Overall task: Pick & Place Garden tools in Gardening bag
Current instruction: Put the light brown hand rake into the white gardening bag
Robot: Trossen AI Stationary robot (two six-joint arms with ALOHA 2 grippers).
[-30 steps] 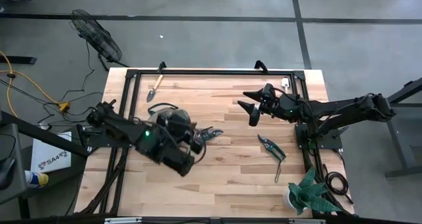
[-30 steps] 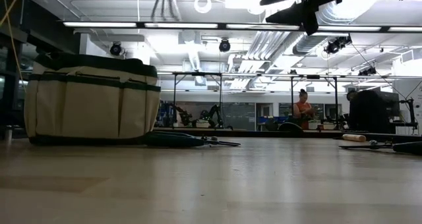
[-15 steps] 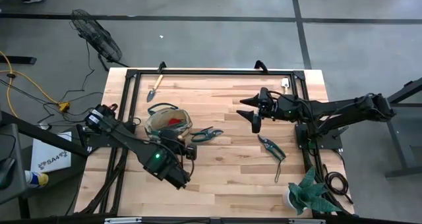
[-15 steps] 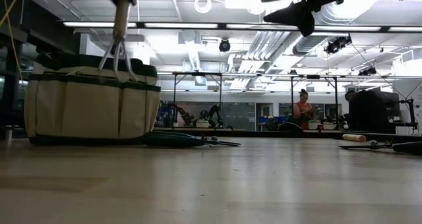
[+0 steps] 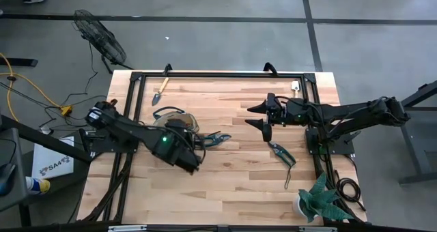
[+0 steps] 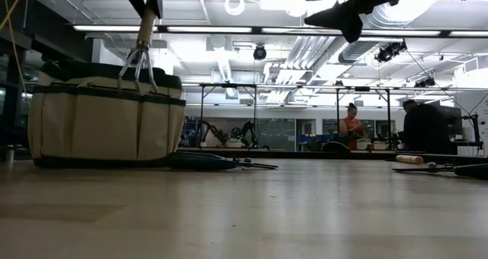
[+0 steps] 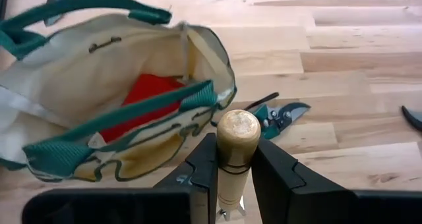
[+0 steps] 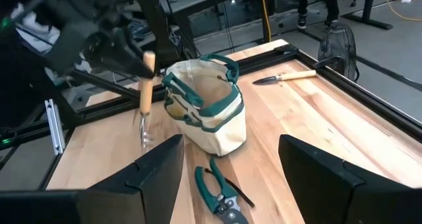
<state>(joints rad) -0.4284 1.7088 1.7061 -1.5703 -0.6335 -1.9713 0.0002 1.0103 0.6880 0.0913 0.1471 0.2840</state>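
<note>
My left gripper (image 5: 190,152) is shut on a wooden-handled hand rake (image 8: 146,95), just on the near side of the gardening bag (image 5: 173,123). The beige, green-trimmed bag stands open on the table, with a red item (image 7: 142,105) inside it. Green-handled shears (image 5: 217,138) lie on the table right of the bag. Dark pruners (image 5: 281,153) lie farther right. A wooden-handled trowel (image 5: 161,89) lies at the far left. My right gripper (image 5: 263,121) hovers open and empty above the table's right half. My left gripper pinches the rake's wooden handle (image 7: 232,174) between its two fingers, just below the rounded top end (image 7: 238,132). The fingers lie across the handle. The rake hangs upright, prongs (image 6: 137,65) down, clear of the table and level with the bag's rim.
A potted green spiky plant (image 5: 318,199) stands at the near right corner. A small tool (image 5: 295,87) lies at the far right. A black frame (image 5: 225,74) runs round the table. Bare wood lies between the shears and the pruners. A person (image 6: 350,126) stands far behind.
My left gripper swung with the rake toward the table's near edge, uncovering the bag, then came back toward the bag. The rake has come into the low view, hanging upright with its prongs down by the bag's rim.
</note>
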